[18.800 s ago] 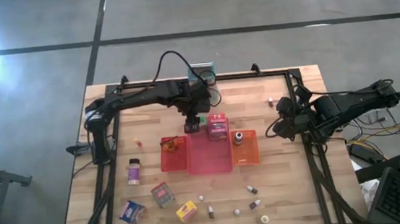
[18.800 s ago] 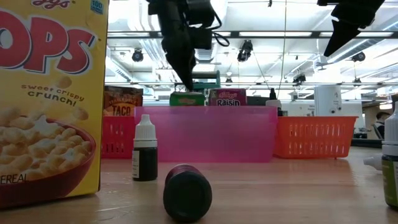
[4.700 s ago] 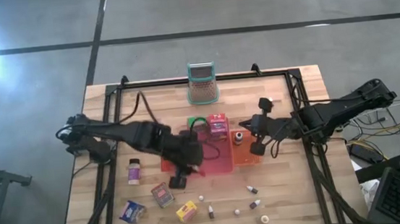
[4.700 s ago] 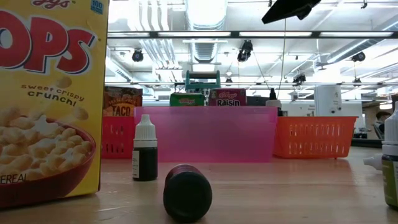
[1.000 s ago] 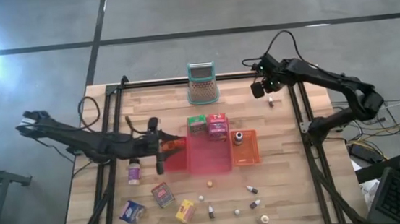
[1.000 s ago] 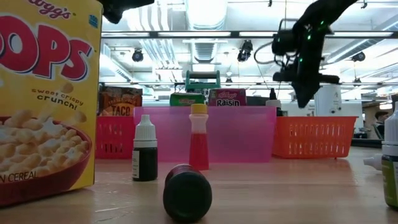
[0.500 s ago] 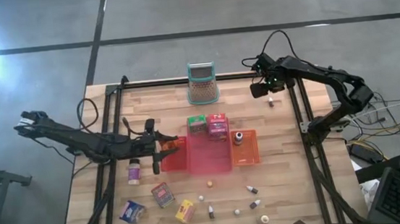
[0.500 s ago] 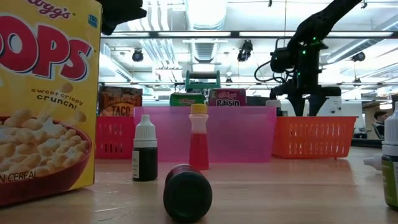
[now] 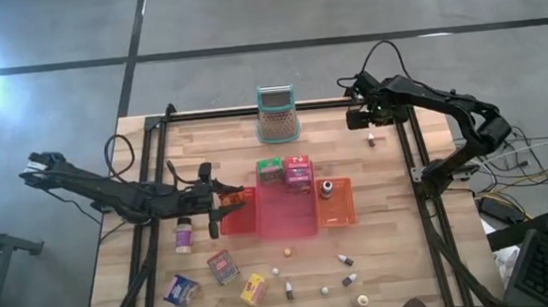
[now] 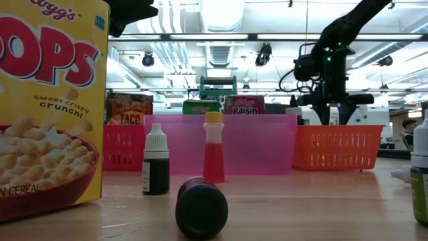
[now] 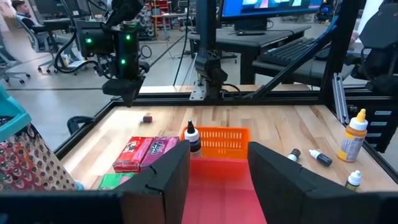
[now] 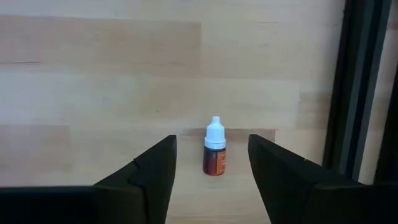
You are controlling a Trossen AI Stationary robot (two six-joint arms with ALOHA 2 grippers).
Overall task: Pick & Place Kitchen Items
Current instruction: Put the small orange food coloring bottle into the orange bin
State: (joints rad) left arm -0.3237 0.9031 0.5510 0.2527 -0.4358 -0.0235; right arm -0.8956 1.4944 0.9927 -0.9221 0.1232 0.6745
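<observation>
While right fingers (image 12: 212,186) gape, brown bottle (image 12: 214,155) lies between.

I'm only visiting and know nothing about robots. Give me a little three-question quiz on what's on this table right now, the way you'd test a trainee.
1. True or false: the white-capped brown bottle near the table's far right corner lies on its side.
2. Which tray holds the black-capped bottle? A) the pink tray B) the orange tray C) the red tray
3. Fill in: the open jaws facing the white-capped brown bottle belong to the ___ arm.

Key:
1. True, it lies on its side.
2. B.
3. Right, the right arm.
</observation>
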